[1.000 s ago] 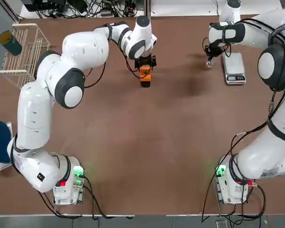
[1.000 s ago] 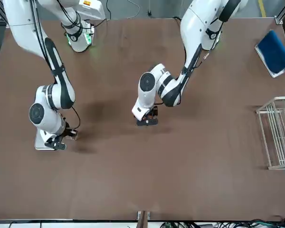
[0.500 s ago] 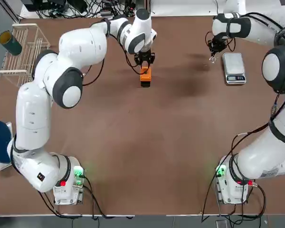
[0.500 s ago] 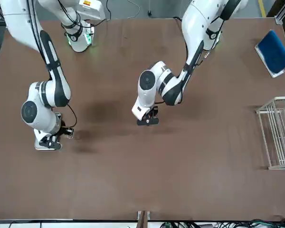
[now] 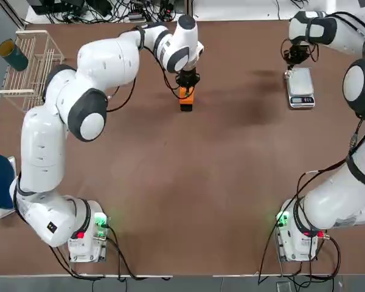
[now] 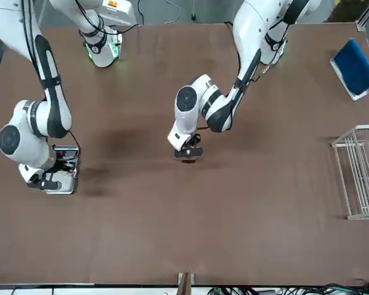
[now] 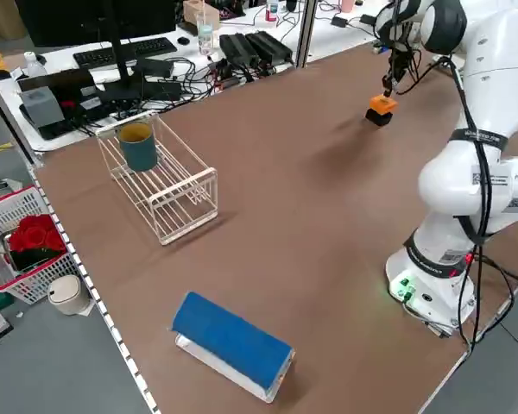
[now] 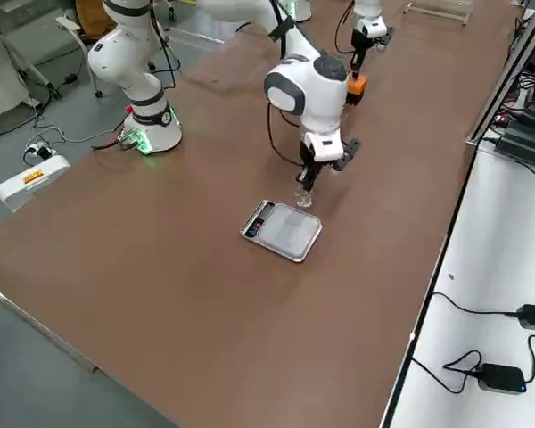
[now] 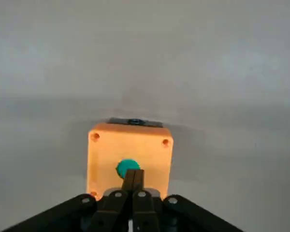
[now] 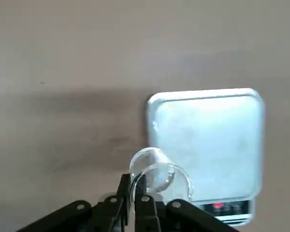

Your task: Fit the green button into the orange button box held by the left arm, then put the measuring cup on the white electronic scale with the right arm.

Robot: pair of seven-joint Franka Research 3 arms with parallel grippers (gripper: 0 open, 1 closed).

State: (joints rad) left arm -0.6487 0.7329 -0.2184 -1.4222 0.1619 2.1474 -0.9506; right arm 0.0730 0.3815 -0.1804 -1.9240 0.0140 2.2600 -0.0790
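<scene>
Pinching a clear round cup's wall, right hand (image 10: 133,181) near scale (image 10: 208,145), left hand (image 9: 133,171) pressed together.

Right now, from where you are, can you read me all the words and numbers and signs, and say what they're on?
No text here can be read for sure.
White electronic scale, near the right gripper: dark strip's markings too blurred.
Left arm: labels too small.
Computer keyboard: key markings too small.
Orange button box, at the left gripper: no writing seen.
</scene>
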